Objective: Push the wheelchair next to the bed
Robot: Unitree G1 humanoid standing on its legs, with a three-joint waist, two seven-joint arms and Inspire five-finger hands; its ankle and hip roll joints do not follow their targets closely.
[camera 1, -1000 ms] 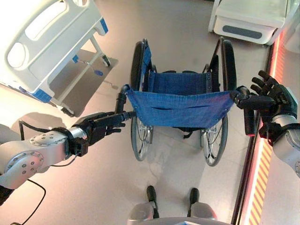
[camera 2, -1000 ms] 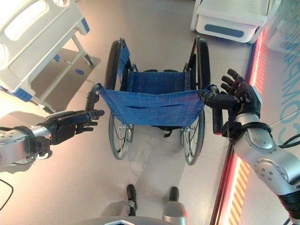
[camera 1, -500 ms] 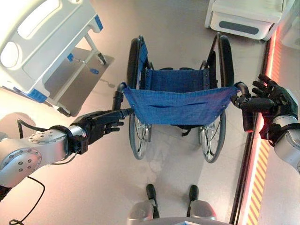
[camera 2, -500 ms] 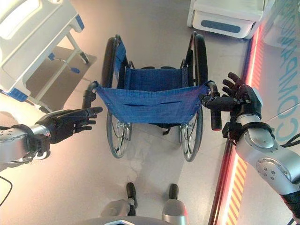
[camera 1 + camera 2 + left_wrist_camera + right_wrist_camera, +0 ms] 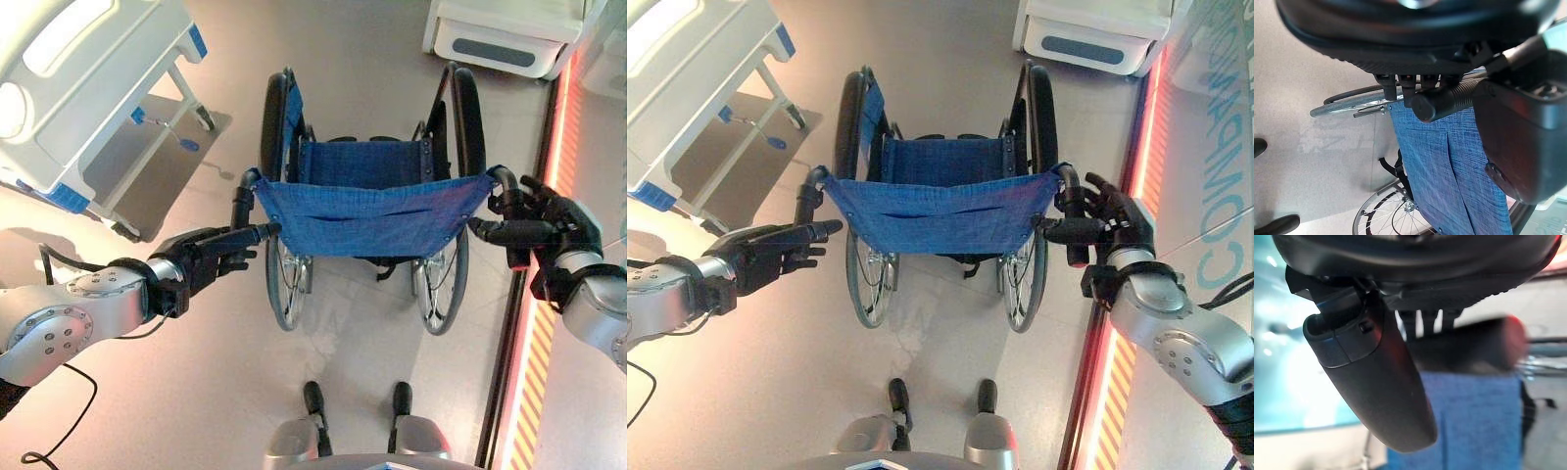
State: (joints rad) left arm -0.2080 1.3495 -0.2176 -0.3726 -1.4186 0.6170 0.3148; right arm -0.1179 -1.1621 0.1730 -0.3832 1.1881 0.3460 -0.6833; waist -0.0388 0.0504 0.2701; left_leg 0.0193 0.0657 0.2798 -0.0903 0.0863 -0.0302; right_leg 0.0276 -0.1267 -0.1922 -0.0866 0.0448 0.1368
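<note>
The wheelchair [image 5: 377, 211], with a blue cloth backrest and large spoked wheels, stands in front of me facing away. The white hospital bed [image 5: 78, 78] is at the far left. My left hand [image 5: 201, 259] is open just under the left push handle [image 5: 241, 204]. Its straight fingers reach toward the backrest, and in the left wrist view the ribbed grip [image 5: 1444, 100] lies between fingers and thumb [image 5: 1518, 142]. My right hand [image 5: 558, 230] is open at the right push handle [image 5: 517, 257]. The thumb [image 5: 1376, 391] points inward over the grip, and the fingers spread under it.
A second white bed or cabinet [image 5: 500, 39] stands at the far right. A glowing red strip with yellow hatching [image 5: 544, 333] runs along the floor on the right, close to the right wheel. The bed's frame and castor [image 5: 201, 116] lie left of the wheelchair.
The wheelchair has rolled a little forward, with both hands following. The right hand has drawn in closer to the right handle, still open.
</note>
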